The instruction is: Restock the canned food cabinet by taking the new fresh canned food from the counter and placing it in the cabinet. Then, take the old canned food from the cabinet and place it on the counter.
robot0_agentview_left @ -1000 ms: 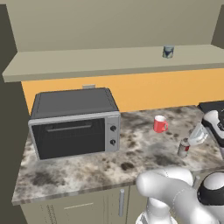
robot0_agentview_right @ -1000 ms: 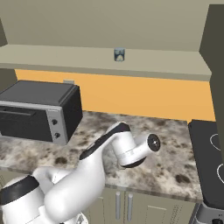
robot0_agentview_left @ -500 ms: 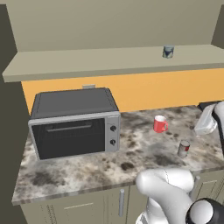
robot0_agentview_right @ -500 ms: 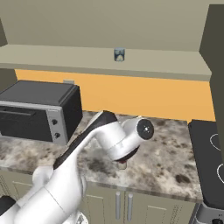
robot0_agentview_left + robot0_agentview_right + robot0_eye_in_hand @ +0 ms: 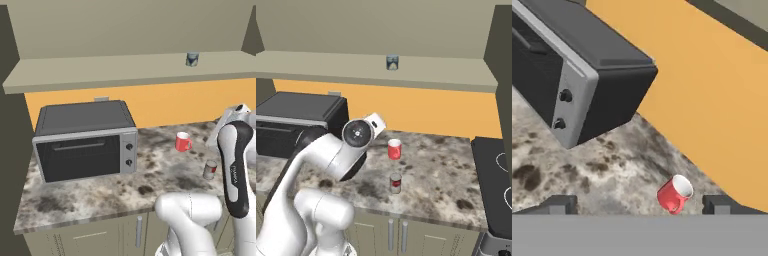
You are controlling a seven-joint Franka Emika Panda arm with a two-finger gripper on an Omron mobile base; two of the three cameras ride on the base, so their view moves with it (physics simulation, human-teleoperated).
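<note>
The gripper [image 5: 640, 204] is spread wide and holds nothing. Its two dark tips stick up with a big gap between them. It hangs in the air over the counter [image 5: 100, 195] and looks down at a slant.

The new can [image 5: 192, 59] stands high above the gripper, upright on the shelf of the cabinet [image 5: 100, 70]. It sits about midway from front to back, where an arm can put it down with ease. I think that part of the job is done.

The old can [image 5: 210, 170] stands upright on the counter, down below the gripper and closer to the robot than the mug [image 5: 675, 193]. It is out in the open with nothing touching it. So I think that part is done too, and that is why the gripper has nothing to hold.

The red mug is just ahead of the gripper, well below it. The oven [image 5: 577, 75] is off to the left of the gripper. Neither is part of the job, so they are best left alone
</note>
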